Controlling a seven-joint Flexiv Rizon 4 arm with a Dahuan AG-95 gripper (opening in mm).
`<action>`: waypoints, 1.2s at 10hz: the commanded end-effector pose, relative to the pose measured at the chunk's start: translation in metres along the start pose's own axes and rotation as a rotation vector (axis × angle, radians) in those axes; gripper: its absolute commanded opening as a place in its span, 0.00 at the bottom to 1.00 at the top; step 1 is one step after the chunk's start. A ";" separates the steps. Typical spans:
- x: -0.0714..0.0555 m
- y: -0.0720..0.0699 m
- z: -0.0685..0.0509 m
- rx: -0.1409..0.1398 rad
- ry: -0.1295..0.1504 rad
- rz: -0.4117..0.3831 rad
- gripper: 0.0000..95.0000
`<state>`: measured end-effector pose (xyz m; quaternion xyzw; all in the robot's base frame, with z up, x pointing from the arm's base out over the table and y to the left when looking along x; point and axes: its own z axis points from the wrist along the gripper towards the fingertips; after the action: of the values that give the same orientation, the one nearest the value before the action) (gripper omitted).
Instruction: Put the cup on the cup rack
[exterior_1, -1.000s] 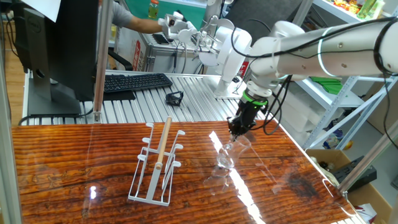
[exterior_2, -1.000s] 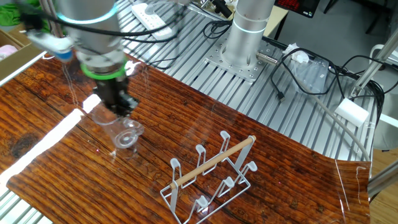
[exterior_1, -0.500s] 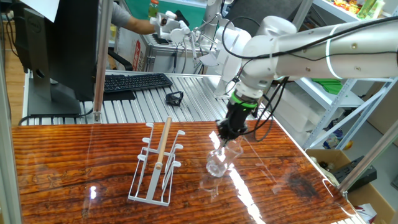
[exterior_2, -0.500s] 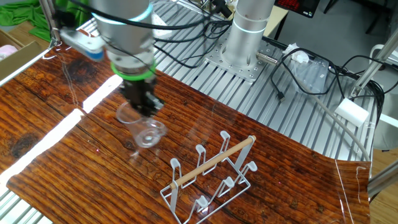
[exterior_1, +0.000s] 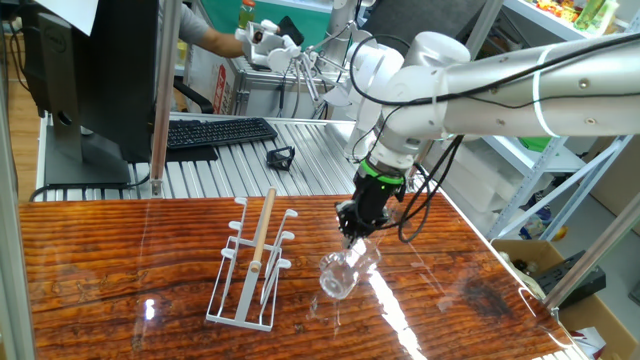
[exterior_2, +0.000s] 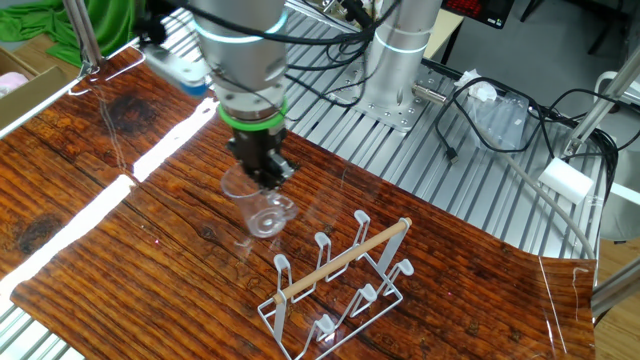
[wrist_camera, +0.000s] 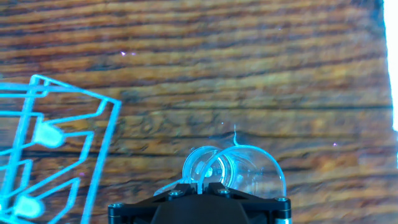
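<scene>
The cup (exterior_1: 342, 272) is a clear glass mug with a handle, tilted and held above the wooden table, a short way to the right of the cup rack (exterior_1: 252, 262). My gripper (exterior_1: 352, 229) is shut on the cup's rim from above. In the other fixed view the cup (exterior_2: 262, 210) hangs under the gripper (exterior_2: 266, 177), up and left of the white wire rack (exterior_2: 340, 283) with its wooden rod. The hand view shows the cup (wrist_camera: 239, 169) just ahead of the gripper (wrist_camera: 204, 182), rim pinched between the fingers, and the rack (wrist_camera: 43, 149) at the left edge.
A keyboard (exterior_1: 215, 132) and a small black object (exterior_1: 281, 157) lie on the metal bench behind the table. A monitor (exterior_1: 90, 70) stands at the back left. A person's arm (exterior_1: 215, 35) reaches in at the back. The robot base (exterior_2: 395, 60) and cables are beyond the table.
The gripper has carried the cup sideways across the table toward the rack, steadily over the last second. The grip stayed shut on the cup.
</scene>
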<state>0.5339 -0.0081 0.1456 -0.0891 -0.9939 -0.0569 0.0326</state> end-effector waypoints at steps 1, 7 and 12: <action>0.006 0.007 0.002 -0.043 0.023 0.032 0.00; 0.010 0.012 0.009 -0.206 0.099 0.098 0.00; 0.010 0.012 0.019 -0.334 0.141 0.131 0.00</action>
<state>0.5251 0.0073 0.1289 -0.1524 -0.9594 -0.2197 0.0892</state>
